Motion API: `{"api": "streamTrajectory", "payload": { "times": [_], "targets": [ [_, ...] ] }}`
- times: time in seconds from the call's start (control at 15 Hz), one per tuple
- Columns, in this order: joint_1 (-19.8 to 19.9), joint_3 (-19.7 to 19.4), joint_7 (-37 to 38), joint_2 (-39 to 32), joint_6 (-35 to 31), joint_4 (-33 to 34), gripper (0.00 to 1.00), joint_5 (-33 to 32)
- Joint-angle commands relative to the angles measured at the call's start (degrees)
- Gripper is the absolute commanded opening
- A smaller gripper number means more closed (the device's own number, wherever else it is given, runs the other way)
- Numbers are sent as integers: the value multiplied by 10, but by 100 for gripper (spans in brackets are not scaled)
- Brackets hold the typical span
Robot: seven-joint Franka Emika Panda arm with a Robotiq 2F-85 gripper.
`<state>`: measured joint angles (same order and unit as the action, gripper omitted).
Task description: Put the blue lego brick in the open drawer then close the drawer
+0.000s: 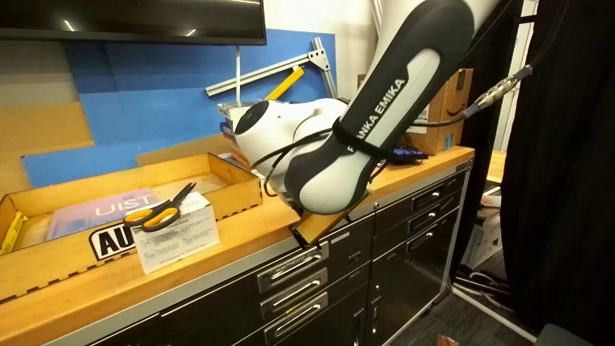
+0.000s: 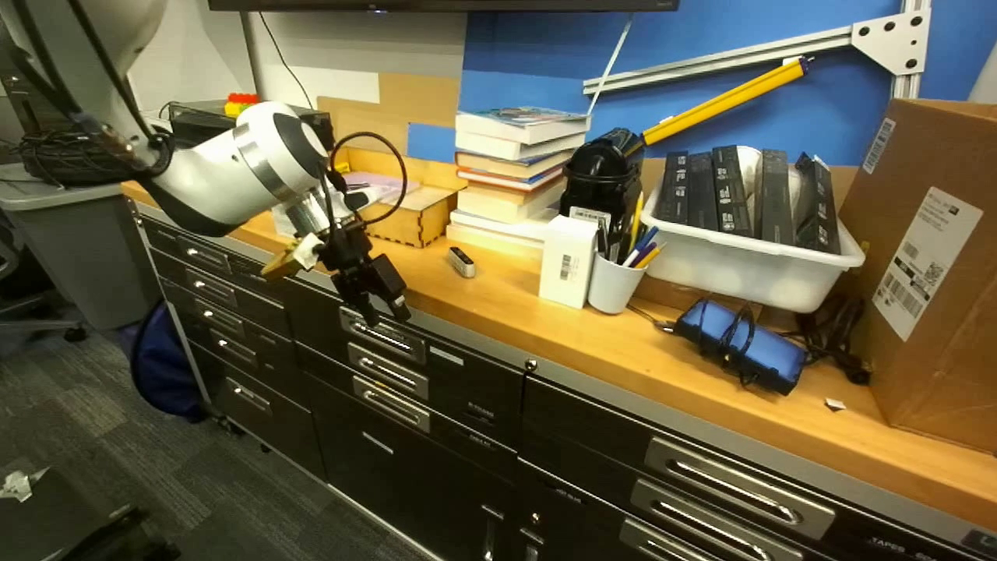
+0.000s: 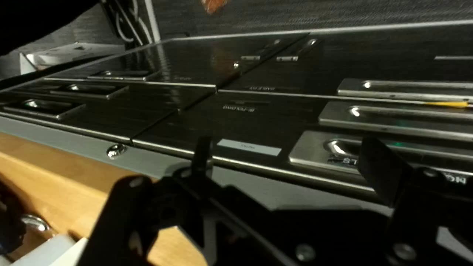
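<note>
The dark-grey metal drawer with the silvery bar handle shows at the top of the cabinet's middle column in both exterior views [image 1: 293,268] [image 2: 410,345]. It also shows in the wrist view [image 3: 308,149]. Its front looks flush with the cabinet, so it appears closed. My gripper [image 2: 385,312] is at the counter's front edge, by this drawer's handle. In the wrist view the gripper [image 3: 284,147] has its fingers wide apart with nothing between them. I cannot tell whether a fingertip touches the handle. The blue lego brick does not show in any view; it is hidden or out of view.
A wooden tray [image 1: 235,192], a white box with scissors [image 1: 178,240], a stack of books [image 2: 510,171], a pen cup [image 2: 615,284] and a white bin [image 2: 748,265] stand on the counter [image 2: 498,304]. More handled drawers [image 2: 389,370] lie below.
</note>
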<state>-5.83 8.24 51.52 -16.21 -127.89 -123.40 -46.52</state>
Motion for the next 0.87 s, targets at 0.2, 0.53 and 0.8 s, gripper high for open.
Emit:
{"api": "streamTrajectory", "payload": {
  "times": [0.2, 0.53, 0.8],
  "targets": [
    [178, 151, -291, 125, 26, -18, 100, 285],
    [240, 183, -483, 178, 137, 71, 100, 532],
    [152, 92, -487, 187, 154, 74, 100, 554]
  ]
}}
